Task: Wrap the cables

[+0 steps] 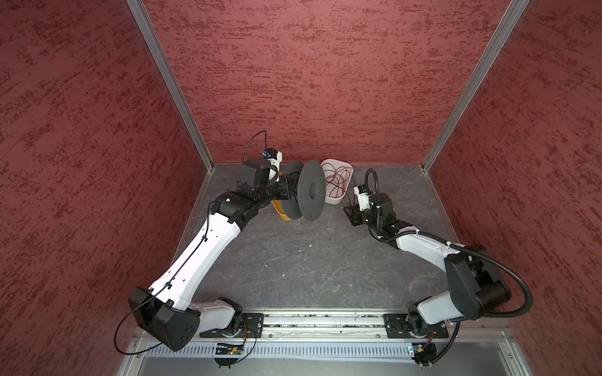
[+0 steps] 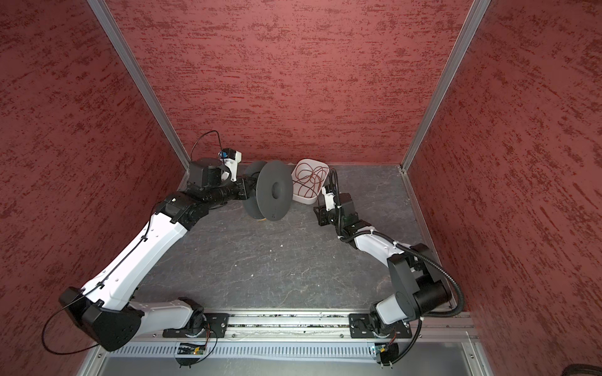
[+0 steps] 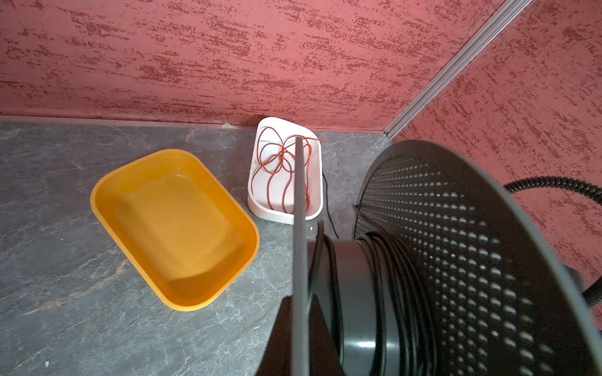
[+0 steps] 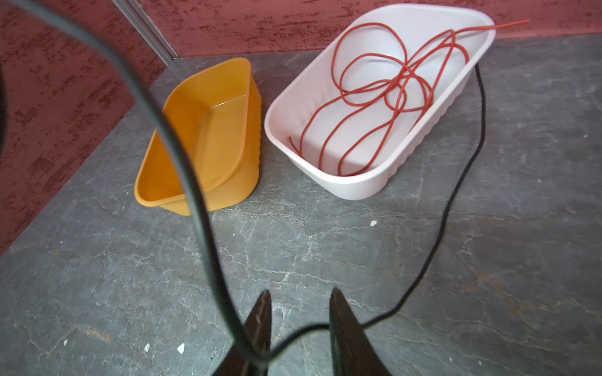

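My left gripper (image 1: 284,188) is pressed tight on a flange of the grey spool (image 1: 311,192), holding it up with both flanges upright. The black cable (image 4: 469,169) is partly wound on the spool's hub. From there it drops to my right gripper (image 4: 300,293) — fingers spread, the cable crossing the gap unpinched — and trails over the table (image 4: 325,244) along the white tray (image 4: 358,187), which holds a looped red wire (image 4: 407,73). The yellow tray (image 3: 109,208) sits just beside it.

Table (image 4: 325,244) lay clear ahead of right gripper (image 4: 300,298) up to white tray (image 4: 358,188), yellow tray (image 4: 250,146); spool (image 1: 312,190) blocked left gripper's (image 1: 284,188) front.
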You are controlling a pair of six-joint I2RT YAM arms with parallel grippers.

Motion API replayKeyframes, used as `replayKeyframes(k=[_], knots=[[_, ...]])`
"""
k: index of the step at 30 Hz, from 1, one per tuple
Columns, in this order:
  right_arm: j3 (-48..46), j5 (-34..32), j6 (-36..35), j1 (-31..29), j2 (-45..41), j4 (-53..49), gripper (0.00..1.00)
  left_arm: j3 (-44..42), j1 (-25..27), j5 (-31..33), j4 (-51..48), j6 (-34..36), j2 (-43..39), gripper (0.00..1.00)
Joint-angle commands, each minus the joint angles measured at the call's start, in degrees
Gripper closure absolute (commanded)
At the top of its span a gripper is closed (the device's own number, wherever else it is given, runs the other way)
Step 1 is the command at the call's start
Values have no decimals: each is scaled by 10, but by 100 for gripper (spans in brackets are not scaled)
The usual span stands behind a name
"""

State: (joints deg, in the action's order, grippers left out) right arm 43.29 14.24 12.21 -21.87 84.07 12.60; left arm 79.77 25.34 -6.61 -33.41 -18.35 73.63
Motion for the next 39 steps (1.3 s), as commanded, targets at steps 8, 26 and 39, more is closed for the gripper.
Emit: replayKeyframes(k=[8,26,39], knots=[[-94,18,-17,-1,-133,73,29,45,0,-52,36,-25,-15,100],[-157,-8,-42,-25,-61,316,18,58,7,-51,38,-31,-29,100],[-69,-18,-44,-29,112,444,27,60,6,-53,37,-30,-31,100]])
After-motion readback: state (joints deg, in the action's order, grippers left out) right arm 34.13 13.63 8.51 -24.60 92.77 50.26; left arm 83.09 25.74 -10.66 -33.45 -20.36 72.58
